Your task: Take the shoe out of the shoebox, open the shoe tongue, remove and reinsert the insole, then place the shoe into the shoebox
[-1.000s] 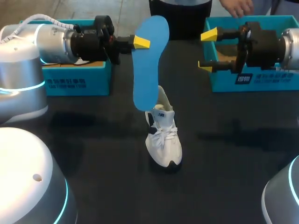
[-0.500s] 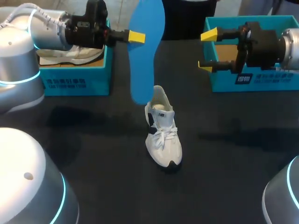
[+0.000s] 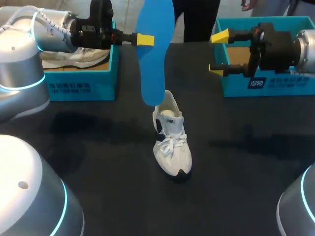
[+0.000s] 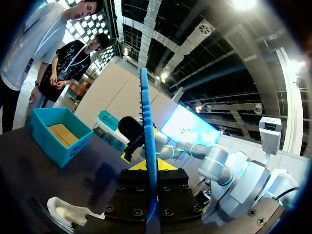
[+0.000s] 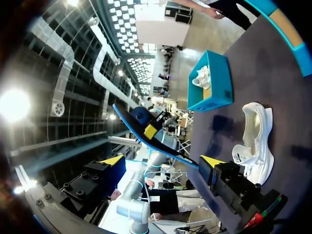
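one shoe [image 3: 171,147] — black table [image 3: 246,177]

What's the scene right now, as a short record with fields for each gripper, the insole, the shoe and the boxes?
left gripper: shut on the blue insole, raised over the table
right gripper: open, empty, beside the right shoebox
blue insole: hanging upright, lower end near the white shoe heel
white shoe: upright on the black table, toe toward the camera
left shoebox: holds a second shoe
right shoebox: cardboard floor showing
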Robot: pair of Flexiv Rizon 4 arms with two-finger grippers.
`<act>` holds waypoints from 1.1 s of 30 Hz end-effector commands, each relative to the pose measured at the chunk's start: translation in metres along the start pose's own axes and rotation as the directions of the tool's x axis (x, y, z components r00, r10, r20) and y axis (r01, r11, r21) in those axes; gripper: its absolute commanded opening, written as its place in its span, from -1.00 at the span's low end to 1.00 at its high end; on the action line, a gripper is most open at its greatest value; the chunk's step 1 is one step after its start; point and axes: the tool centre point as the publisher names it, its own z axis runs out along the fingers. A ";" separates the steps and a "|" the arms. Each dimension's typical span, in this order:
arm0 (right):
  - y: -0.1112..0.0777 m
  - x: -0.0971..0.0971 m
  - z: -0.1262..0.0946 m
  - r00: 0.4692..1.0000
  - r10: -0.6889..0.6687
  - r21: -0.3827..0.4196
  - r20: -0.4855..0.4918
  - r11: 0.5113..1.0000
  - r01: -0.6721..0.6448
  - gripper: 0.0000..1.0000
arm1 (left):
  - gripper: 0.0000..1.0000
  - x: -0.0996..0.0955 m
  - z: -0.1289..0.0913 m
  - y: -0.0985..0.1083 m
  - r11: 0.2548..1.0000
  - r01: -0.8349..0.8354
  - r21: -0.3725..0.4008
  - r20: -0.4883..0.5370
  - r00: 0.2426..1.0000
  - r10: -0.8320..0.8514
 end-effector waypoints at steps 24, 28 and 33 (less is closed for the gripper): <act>0.000 0.000 0.002 1.000 0.000 -0.002 0.000 1.000 0.000 1.00 | -1.00 -0.031 0.003 -0.022 0.216 -0.976 0.035 -0.006 0.216 0.976; 0.000 0.000 0.002 1.000 0.000 -0.002 0.000 1.000 0.000 1.00 | -1.00 -0.031 0.003 -0.023 0.227 -0.974 0.023 0.011 0.227 0.974; 0.000 0.000 0.002 1.000 0.000 -0.002 0.000 1.000 0.000 1.00 | -1.00 -0.031 0.003 -0.023 0.227 -0.974 0.023 0.011 0.227 0.974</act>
